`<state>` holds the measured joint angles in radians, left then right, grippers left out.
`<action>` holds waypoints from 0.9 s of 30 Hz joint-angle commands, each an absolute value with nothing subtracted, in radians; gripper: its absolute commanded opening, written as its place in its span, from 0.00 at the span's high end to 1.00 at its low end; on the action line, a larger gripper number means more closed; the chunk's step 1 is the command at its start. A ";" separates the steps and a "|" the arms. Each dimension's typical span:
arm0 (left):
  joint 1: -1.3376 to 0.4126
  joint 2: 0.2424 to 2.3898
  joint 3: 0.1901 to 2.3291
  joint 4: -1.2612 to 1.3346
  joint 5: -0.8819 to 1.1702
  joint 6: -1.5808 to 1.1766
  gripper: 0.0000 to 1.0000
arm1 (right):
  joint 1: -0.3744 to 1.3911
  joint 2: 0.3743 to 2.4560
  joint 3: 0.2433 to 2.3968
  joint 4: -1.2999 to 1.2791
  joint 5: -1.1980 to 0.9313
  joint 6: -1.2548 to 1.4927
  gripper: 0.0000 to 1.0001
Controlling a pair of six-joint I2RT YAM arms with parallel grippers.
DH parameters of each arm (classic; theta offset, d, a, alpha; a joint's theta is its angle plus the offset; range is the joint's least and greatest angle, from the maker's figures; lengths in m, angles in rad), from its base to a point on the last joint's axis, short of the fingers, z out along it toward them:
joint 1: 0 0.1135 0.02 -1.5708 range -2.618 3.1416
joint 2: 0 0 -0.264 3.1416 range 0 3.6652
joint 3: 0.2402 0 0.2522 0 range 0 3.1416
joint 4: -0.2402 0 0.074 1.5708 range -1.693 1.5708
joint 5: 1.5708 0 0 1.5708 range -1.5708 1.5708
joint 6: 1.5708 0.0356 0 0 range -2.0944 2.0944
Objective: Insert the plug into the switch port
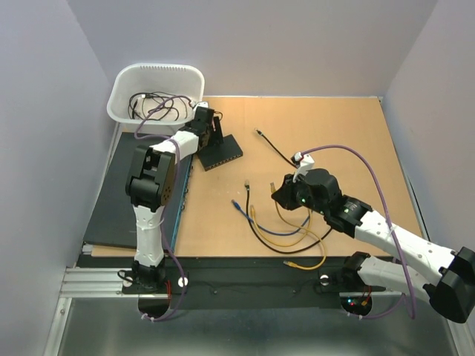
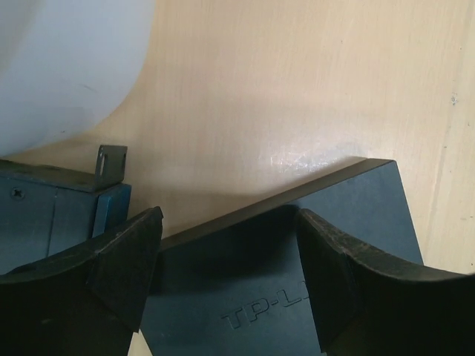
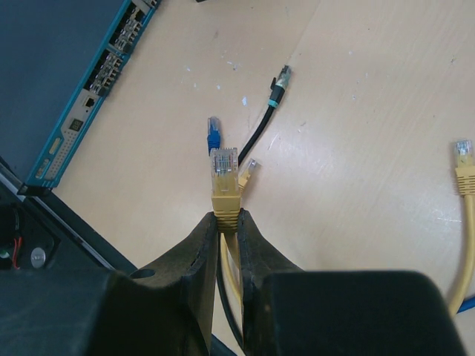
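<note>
The small black switch box (image 1: pixel 223 150) lies on the wooden table, with its row of ports (image 1: pixel 220 159) along the near long edge. In the left wrist view it shows as a dark box (image 2: pixel 356 208) marked TP-L. My left gripper (image 1: pixel 210 132) is open, its fingers (image 2: pixel 122 267) standing over the box's top near its far edge. My right gripper (image 1: pixel 282 193) is shut on a yellow plug (image 3: pixel 225 174), which sticks out past the fingertips (image 3: pixel 204 237), held above the table to the right of the switch.
A white basket (image 1: pixel 156 89) with cables stands at the back left. A large blue-edged rack switch (image 3: pixel 89 89) lies along the left side. Loose cables lie mid-table: a blue plug (image 3: pixel 214 133), a black cable (image 3: pixel 274 93) and another yellow plug (image 3: pixel 464 159).
</note>
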<state>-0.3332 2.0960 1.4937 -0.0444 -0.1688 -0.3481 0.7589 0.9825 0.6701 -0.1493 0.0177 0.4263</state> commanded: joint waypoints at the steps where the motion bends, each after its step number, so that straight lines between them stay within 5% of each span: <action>1: -0.322 2.141 1.558 -0.110 -0.160 -0.334 0.18 | 0.761 0.977 0.675 -0.132 0.011 0.426 1.00; 9: -0.345 2.047 1.444 -0.100 -0.053 -0.414 0.20 | 0.762 0.982 0.669 -0.133 0.020 0.419 1.00; 22: -0.345 1.757 0.931 0.184 0.224 -0.598 0.19 | 0.762 1.129 0.693 -0.133 0.008 0.376 0.99; 27: -0.344 1.726 0.936 0.206 0.199 -0.540 0.19 | 0.787 1.236 0.736 -0.133 0.005 0.347 0.99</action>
